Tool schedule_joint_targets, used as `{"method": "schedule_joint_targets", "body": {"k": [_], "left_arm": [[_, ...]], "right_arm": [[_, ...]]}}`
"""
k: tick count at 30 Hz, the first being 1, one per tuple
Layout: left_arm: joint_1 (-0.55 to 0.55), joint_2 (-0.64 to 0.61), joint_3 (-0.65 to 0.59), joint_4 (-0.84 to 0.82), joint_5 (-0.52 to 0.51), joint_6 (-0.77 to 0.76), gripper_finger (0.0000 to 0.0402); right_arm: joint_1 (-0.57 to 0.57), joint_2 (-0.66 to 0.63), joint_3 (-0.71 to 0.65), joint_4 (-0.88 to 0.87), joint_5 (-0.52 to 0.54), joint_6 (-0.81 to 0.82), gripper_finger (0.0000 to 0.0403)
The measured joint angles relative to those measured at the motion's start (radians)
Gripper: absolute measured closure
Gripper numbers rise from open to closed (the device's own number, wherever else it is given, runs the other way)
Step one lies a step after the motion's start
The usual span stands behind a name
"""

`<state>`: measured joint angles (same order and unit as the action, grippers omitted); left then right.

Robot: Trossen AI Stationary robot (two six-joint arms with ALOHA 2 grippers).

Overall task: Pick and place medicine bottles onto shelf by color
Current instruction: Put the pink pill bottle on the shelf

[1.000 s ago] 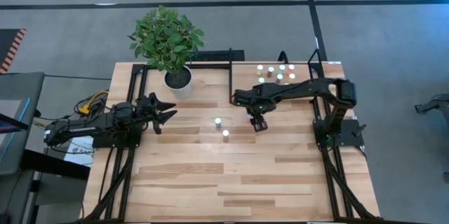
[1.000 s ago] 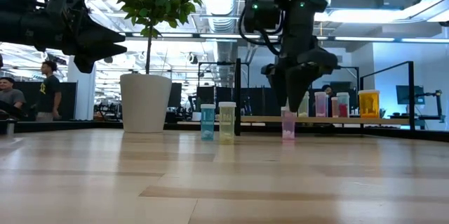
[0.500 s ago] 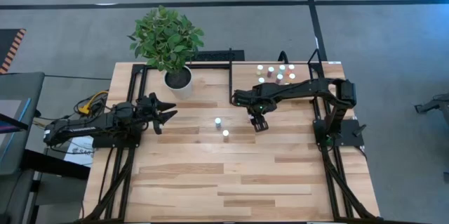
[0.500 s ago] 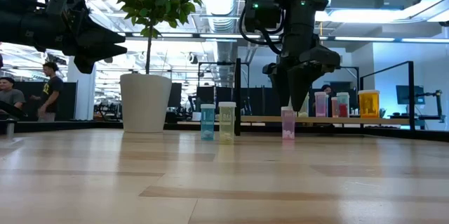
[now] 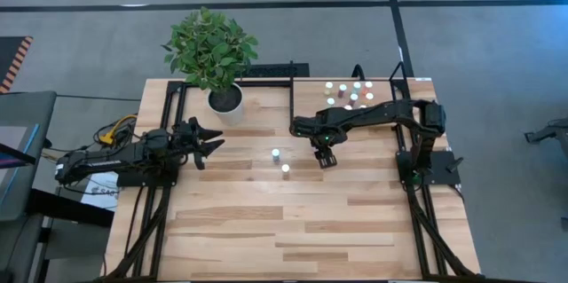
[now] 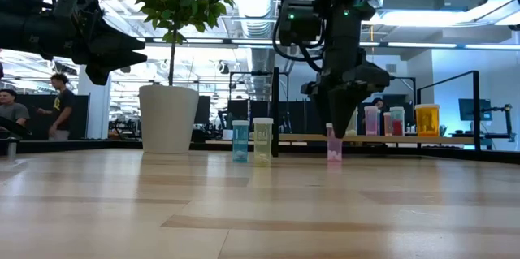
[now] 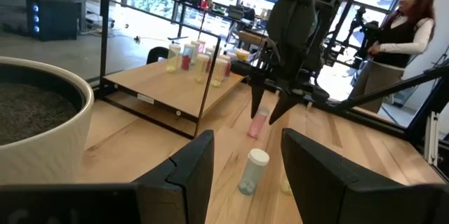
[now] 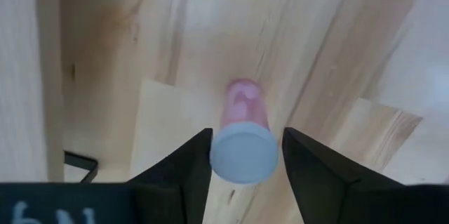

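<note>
A pink medicine bottle with a white cap stands upright on the tabletop, just in front of the shelf. My right gripper points straight down over it, a finger on each side of the cap. Two more bottles, a bluish one and a yellowish one, stand upright on the table to its left. Several bottles stand on the shelf's middle part. My left gripper hovers open and level at the table's left, with nothing between its fingers. My right gripper is closing on the pink bottle's round white cap with its two fingers, coming from above and pointing down. The cap nearly fills the gap between the fingers. The bottle stands upright with its base on the tabletop.
A white pot with a leafy plant stands at the far left of the table, next to the shelf's black frame. The near half of the tabletop is bare wood. People move about in the room beyond the table.
My right gripper's fingers have closed in on the pink bottle's cap. The bottle has stayed upright in its place on the table.
</note>
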<state>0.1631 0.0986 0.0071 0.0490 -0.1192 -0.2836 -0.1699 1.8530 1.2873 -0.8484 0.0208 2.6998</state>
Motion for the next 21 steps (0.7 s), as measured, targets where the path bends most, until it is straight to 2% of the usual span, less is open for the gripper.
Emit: {"method": "schedule_joint_targets", "body": {"k": [7, 21], "left_arm": [[0.0, 0.0, 0.0, 0.0, 0.0, 0.0, 0.0248], [0.0, 0.0, 0.0, 0.0, 0.0, 0.0, 0.0248]], "right_arm": [[-0.003, -0.001, 0.0, 0.001, 0.006, 0.0, 0.0219], [-0.004, 0.0, 0.002, 0.002, 0.006, -0.001, 0.0267]]}}
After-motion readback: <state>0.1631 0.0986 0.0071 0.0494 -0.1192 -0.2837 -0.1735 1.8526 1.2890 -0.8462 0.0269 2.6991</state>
